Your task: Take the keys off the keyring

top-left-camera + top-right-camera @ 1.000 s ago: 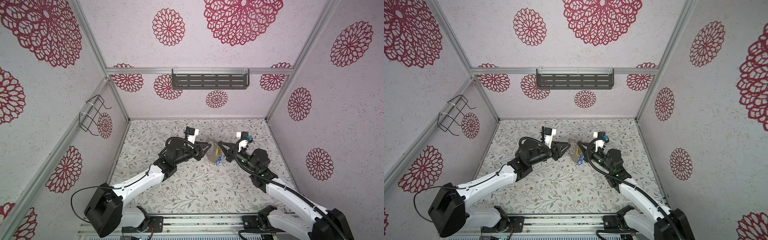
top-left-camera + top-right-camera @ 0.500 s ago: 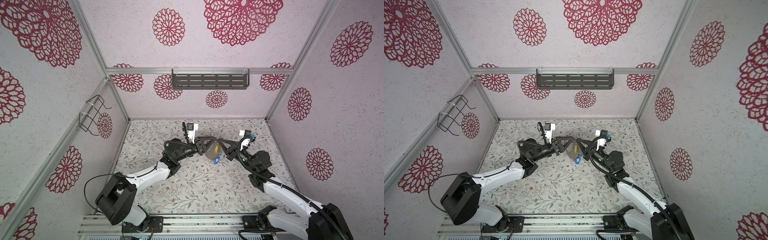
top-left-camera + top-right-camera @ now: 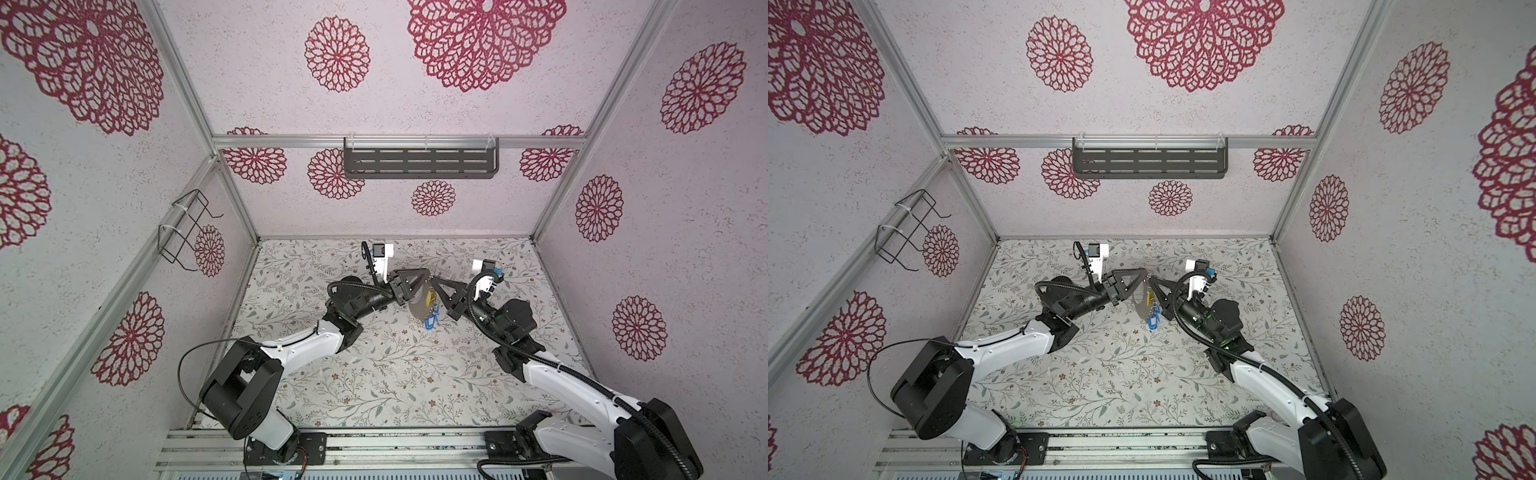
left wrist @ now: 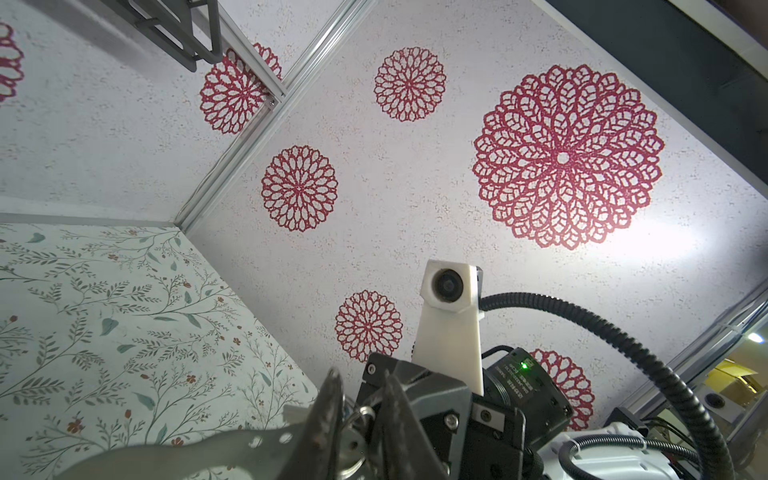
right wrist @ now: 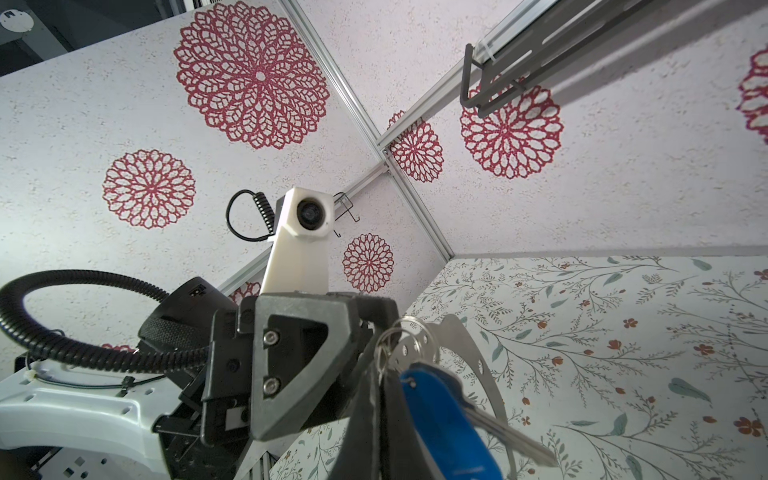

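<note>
The right pincer point(image 5: 380, 374) pinches the raised keyring point(image 3: 417, 309), keys point(image 3: 431, 323) dangling; left pincer point(image 4: 360, 395) narrow around a silver loop point(image 4: 366, 412), grip unclear.

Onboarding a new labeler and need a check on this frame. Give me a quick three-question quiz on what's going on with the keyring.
1. True or false: the keyring is lifted off the table.
2. The keys hanging from it have tags in which colours? A: blue and yellow. B: red and green. C: all white.
3. Which wrist view shows a blue tag close up?
Key: 1 true; 2 A; 3 right wrist.
</note>
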`<state>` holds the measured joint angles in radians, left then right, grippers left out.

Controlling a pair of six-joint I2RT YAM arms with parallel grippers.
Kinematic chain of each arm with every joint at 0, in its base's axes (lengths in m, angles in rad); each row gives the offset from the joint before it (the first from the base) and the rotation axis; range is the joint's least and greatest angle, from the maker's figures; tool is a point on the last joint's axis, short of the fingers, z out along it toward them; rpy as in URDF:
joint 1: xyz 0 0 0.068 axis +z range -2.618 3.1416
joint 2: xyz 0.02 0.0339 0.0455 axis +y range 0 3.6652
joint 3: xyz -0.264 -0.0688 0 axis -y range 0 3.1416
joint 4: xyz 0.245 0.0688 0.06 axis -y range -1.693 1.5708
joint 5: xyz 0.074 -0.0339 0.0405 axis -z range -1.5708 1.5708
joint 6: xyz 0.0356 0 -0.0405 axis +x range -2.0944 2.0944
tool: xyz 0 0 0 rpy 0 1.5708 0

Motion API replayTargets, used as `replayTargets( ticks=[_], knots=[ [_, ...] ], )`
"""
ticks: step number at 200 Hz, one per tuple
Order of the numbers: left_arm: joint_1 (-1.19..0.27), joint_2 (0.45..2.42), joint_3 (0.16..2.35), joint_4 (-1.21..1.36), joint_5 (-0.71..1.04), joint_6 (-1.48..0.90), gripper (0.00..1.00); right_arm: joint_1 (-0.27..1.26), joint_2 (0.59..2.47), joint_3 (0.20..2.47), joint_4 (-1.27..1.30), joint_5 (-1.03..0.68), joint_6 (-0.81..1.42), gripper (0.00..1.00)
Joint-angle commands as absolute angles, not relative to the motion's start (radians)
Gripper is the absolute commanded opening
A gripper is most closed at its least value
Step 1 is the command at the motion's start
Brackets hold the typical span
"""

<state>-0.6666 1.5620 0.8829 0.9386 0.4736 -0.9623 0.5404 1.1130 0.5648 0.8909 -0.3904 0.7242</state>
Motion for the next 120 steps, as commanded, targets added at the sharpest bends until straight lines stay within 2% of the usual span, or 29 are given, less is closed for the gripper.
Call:
replayTargets(
  ticks=[1, 24, 38, 120],
  knots=[
    [-0.684, 1.573, 0.901, 0.947, 0.517, -0.965, 0.26, 0.559, 1.103, 0.621, 0.954, -0.393, 0.697, 0.0],
    [-0.684, 1.553, 0.879, 0.916, 0.503, -0.938, 0.38, 0.558, 1.088, 0.63, 0.921, -0.37, 0.677, 0.0],
    [-0.681, 1.531, 0.86, 0.887, 0.478, -0.92, 0.41, 0.558, 1.074, 0.63, 0.892, -0.336, 0.663, 0.0],
    [-0.668, 1.5, 0.829, 0.861, 0.402, -0.933, 0.37, 0.552, 1.071, 0.63, 0.907, -0.28, 0.715, 0.0]
  ],
)
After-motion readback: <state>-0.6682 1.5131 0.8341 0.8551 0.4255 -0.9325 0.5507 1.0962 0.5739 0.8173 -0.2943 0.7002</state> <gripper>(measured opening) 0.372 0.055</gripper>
